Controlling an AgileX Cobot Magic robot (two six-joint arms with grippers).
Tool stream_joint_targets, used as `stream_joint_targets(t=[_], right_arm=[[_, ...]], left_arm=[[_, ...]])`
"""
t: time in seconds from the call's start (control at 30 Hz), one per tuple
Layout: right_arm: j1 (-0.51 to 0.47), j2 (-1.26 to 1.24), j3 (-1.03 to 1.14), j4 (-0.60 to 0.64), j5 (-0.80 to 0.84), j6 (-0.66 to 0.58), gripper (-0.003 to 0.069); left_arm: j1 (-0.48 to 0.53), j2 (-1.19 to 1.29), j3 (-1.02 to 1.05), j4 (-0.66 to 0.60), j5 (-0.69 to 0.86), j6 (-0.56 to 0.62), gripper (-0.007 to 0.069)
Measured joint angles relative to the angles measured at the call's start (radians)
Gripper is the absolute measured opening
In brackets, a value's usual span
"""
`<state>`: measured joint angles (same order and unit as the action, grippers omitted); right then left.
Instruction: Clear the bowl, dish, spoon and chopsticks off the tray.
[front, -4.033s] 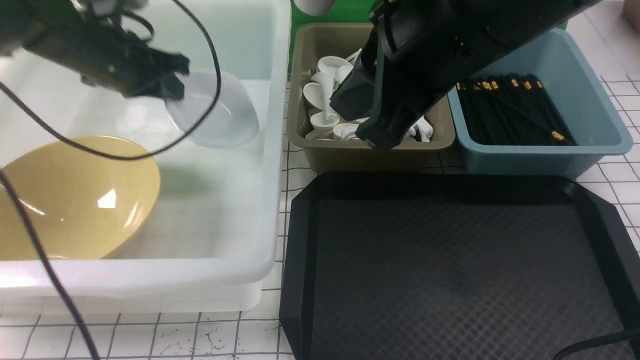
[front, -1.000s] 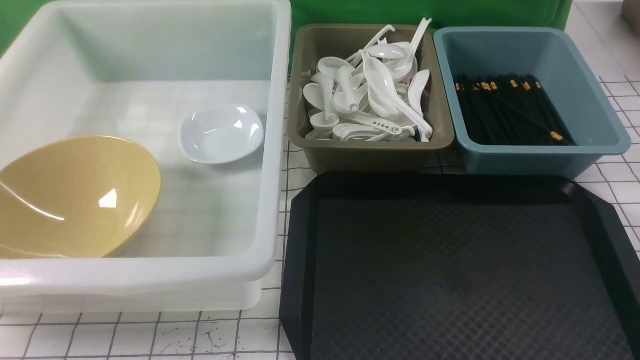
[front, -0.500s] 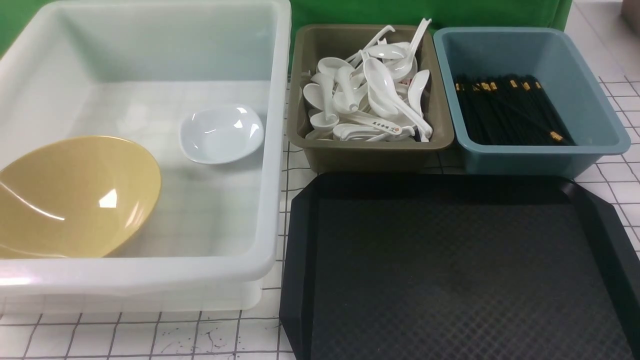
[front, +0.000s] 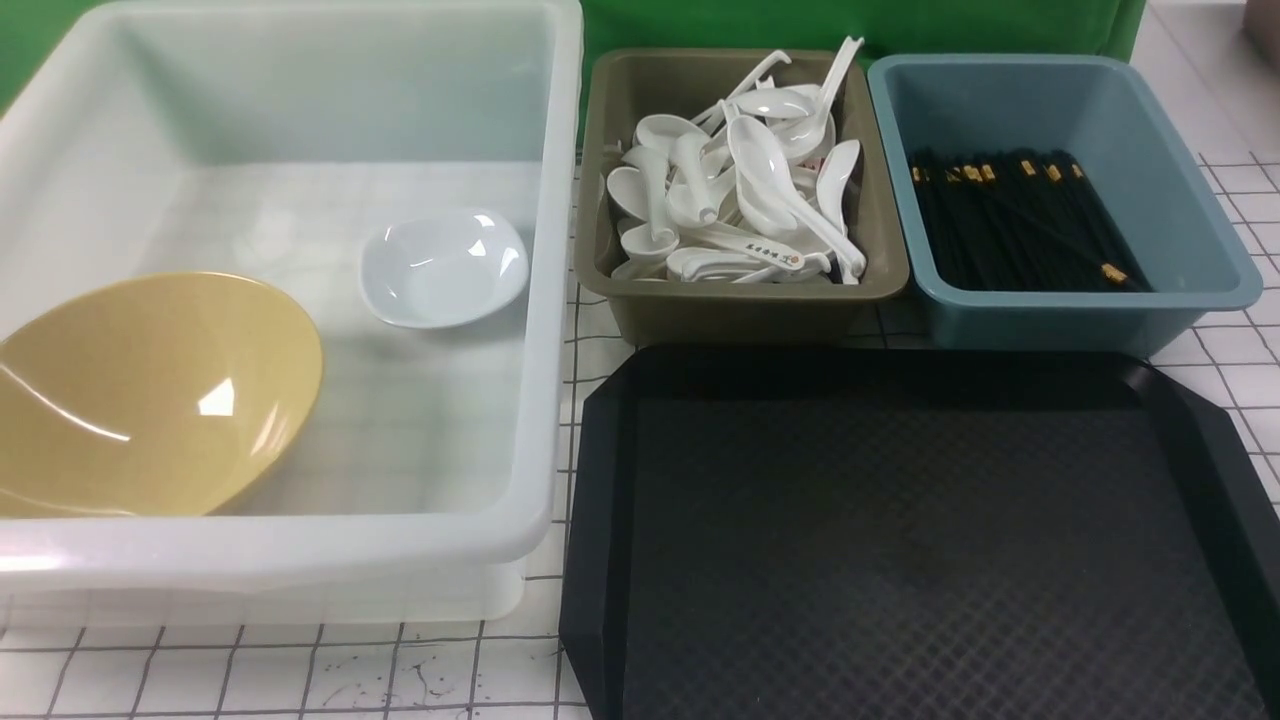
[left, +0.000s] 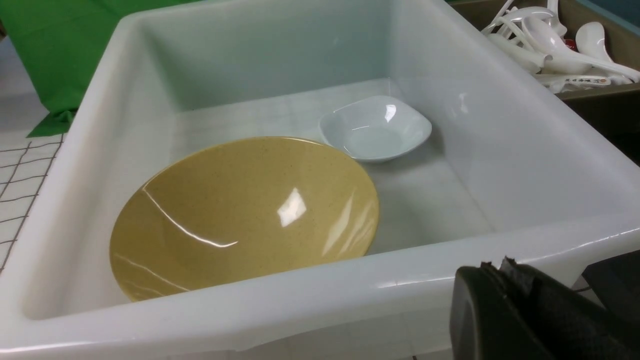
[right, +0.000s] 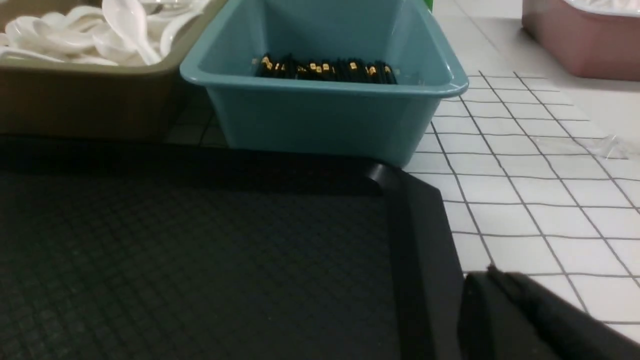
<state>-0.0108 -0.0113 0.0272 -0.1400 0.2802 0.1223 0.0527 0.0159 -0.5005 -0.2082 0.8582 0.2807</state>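
The left gripper (left: 505, 280) shows only as a dark tip in its wrist view, fingers pressed together on nothing, just outside the near wall of the white tub (front: 540, 300). The right gripper (right: 500, 290) is likewise a dark tip in its own view, fingers nearly closed, over the tiled table (right: 525, 190) just beside the tray's right rim. Neither arm appears in the front view.

Taking the tray (front: 900, 540) as landmark: its textured surface is bare. The tub stands just to its left. Inside the tub the bowl (front: 150, 390) leans tilted against the wall farthest from the tray, and the dish (front: 443, 267) sits flat on the tub floor, beyond the bowl and nearer the tray side, apart from the bowl. Behind the tray's left half stands the olive bin (front: 740, 300), heaped with white spoons (front: 740, 190); which one is the task's spoon I cannot tell. Behind the tray's right half is the blue bin (front: 1060, 310), holding a bundle of black chopsticks (front: 1010, 220) with gold bands.
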Motion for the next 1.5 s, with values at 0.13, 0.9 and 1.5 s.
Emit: stream_joint_targets(t=[0.13, 0.9, 1.5], right_arm=[[0.000, 0.000, -0.001, 0.000, 0.040, 0.005, 0.0035], [0.000, 0.000, -0.002, 0.000, 0.043, 0.005, 0.0036], [0.000, 0.000, -0.002, 0.000, 0.043, 0.005, 0.0047]], left_arm=[[0.000, 0.000, 0.000, 0.000, 0.000, 0.000, -0.0012], [0.000, 0.000, 0.001, 0.000, 0.000, 0.000, -0.0012], [0.000, 0.000, 0.128, 0.016, -0.165, 0.000, -0.0012]])
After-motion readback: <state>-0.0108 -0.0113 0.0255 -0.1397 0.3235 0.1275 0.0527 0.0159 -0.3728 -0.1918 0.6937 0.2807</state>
